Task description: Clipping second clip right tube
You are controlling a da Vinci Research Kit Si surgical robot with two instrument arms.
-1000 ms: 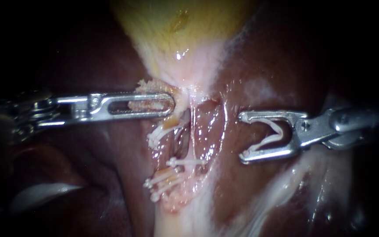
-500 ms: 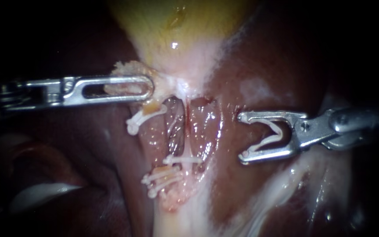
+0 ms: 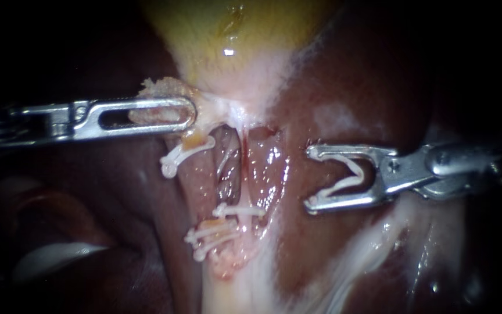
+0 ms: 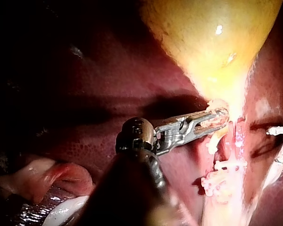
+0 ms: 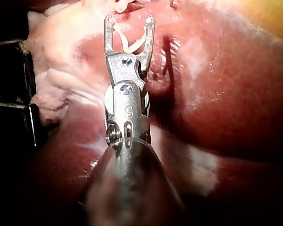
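Step in hand: approach, not yet placement. Your right instrument (image 3: pixel 311 178) hangs just beside the right tube (image 3: pixel 265 168), on its outer side, over the liver (image 3: pixel 344 75). Its jaws stand wide, with the loaded clip (image 3: pixel 350 177) sitting as an open V against both of them. Neither jaw tip touches the right tube yet.

Your left instrument (image 3: pixel 188 114) sits above the right tube and across on its far side. Its jaws are pressed together on the neck tissue (image 3: pixel 158 93), the pale scrap where the gallbladder (image 3: pixel 233 35) narrows. The tissue looks drawn away from the right tube, which seems to put that tube under tension.

The right tube runs glistening from the gallbladder neck downward. A dark window lies on its left; the left tube (image 3: pixel 201 180) is already cut. One seated clip (image 3: pixel 240 210) appears to cross the right tube low down. I can't say for sure how much of the tube it takes in.

Next move, as I judge it:
- Bring the open jaws across until the right tube lies fully between them, above the seated clip and apart from it.
- Check that the far jaw tip shows in the window beyond the tube before you close.
- Close square to the tube.
- Watch that the jaws take in no part of the left tube or the liver.
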